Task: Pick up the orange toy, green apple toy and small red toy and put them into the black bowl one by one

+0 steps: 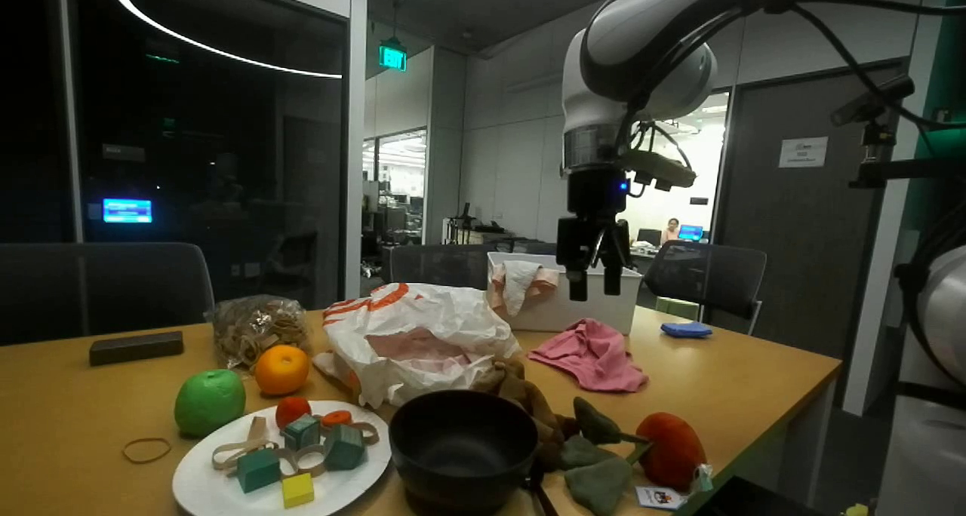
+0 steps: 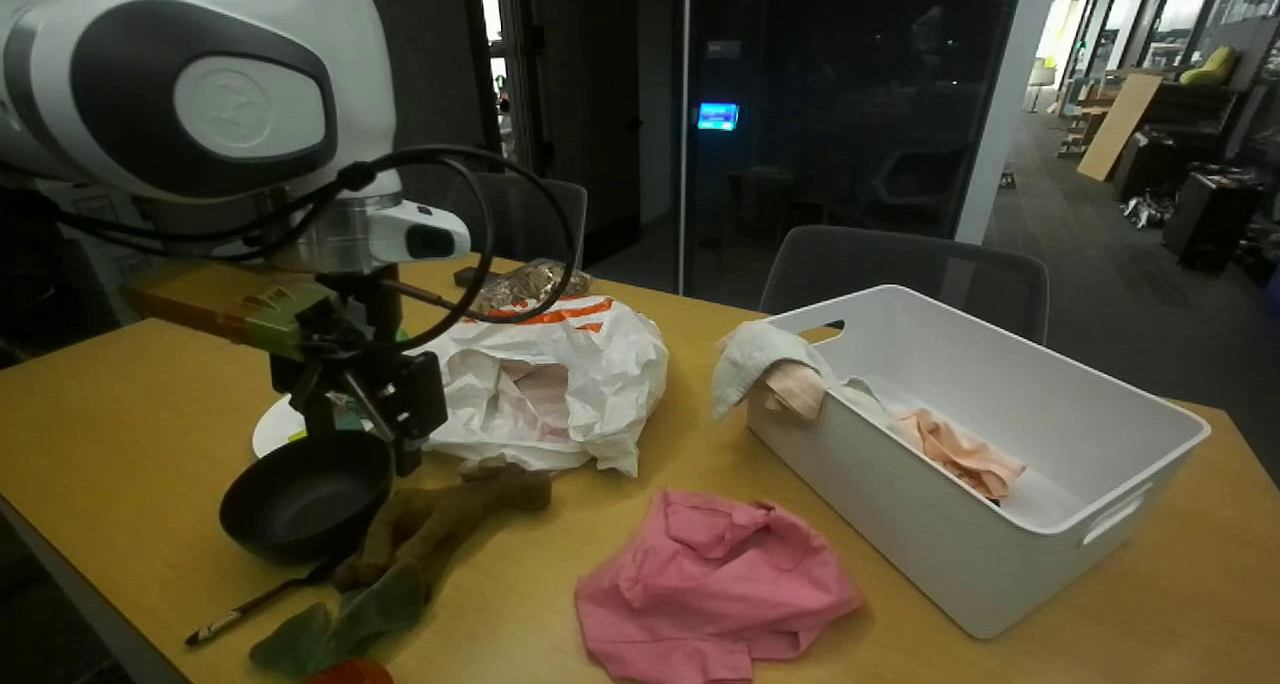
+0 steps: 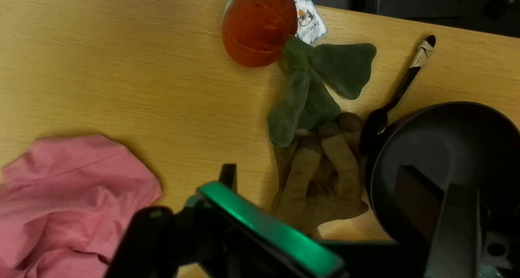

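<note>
- Zero for three, judging by the black bowl [image 1: 464, 444]: showing a bare inside in both exterior views.
- Leaving the orange toy [image 1: 282, 370] on the table [image 1: 724, 380], near the clear bag of tan bands [image 1: 256, 329].
- Leaving the green apple toy [image 1: 210, 403] just beside the orange toy.
- Leaving the small red toy [image 1: 292, 411] on the white plate [image 1: 211, 486], next to a teal block [image 1: 302, 432].
- Holding the fingers [image 1: 578, 286] wide apart above the table, gripping nothing.
- Seemingly only starting; needing all three transfers, probably beginning with the orange toy.
</note>
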Available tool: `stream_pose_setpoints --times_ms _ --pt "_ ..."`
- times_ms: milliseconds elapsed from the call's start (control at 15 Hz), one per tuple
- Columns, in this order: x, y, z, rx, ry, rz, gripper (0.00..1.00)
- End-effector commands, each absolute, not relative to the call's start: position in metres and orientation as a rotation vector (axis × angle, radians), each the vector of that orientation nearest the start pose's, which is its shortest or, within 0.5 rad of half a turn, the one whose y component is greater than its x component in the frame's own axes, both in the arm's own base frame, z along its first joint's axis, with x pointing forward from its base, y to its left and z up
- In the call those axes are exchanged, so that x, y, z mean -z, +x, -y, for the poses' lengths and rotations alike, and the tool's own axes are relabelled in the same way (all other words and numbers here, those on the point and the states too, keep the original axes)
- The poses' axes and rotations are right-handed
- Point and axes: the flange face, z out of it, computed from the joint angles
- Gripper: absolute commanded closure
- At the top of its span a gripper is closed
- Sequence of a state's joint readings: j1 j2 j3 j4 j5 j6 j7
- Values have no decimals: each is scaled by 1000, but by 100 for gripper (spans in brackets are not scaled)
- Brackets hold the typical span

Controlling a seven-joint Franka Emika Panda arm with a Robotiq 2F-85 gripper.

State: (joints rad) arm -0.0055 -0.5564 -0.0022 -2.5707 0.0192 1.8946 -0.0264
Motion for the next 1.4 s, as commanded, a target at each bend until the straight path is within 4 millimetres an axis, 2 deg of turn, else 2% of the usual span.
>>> stream_pose_setpoints --times_ms 0,400,533,733,933,1067,1333 --pt "-443 379 -31 -139 -3109 211 0" --pt "-453 453 -145 100 -3062 643 0" --pt "-445 475 -185 137 -3036 779 0" --pt "-423 501 -238 156 -2993 979 0" --pt "-404 527 -278 192 -2978 1154 0" --pt "-402 546 -302 255 -2976 1202 0" --pt "-395 583 -332 330 -2939 1230 0"
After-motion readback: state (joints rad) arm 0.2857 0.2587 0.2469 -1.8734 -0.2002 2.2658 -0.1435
